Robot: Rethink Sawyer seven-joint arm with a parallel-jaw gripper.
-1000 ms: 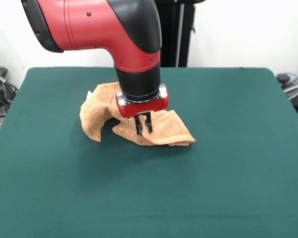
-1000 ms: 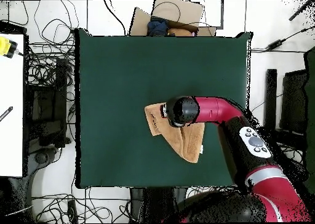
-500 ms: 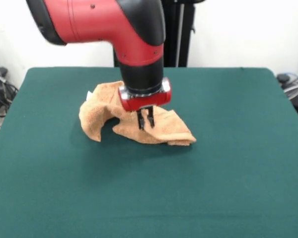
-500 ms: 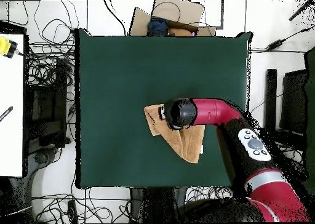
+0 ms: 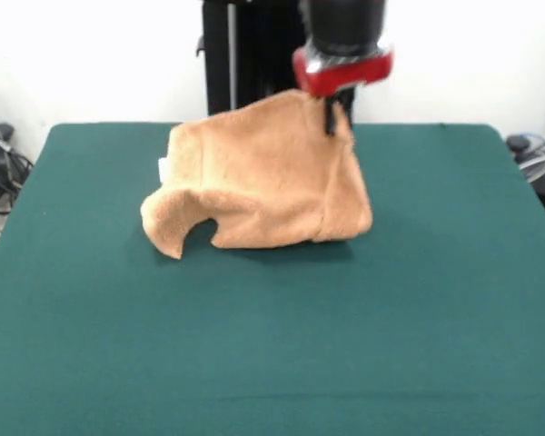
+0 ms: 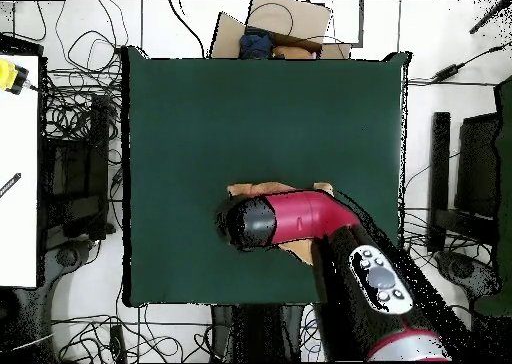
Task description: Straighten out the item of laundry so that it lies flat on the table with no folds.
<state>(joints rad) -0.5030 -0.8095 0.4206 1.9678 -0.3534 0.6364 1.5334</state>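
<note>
The tool [image 5: 334,116] grips the towel [image 5: 259,182], which hangs below onto the table [image 5: 272,345]

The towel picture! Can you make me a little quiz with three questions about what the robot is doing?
1. True or false: the towel lies flat on the table.
2. What holds the towel's top corner? A) a person's hand B) the gripper C) nothing
3. Fill in: the towel's lower edge touches the green ____.

Key: 1 false, it hangs lifted and draped. 2 B, the fingers are shut on the corner. 3 table.
</note>
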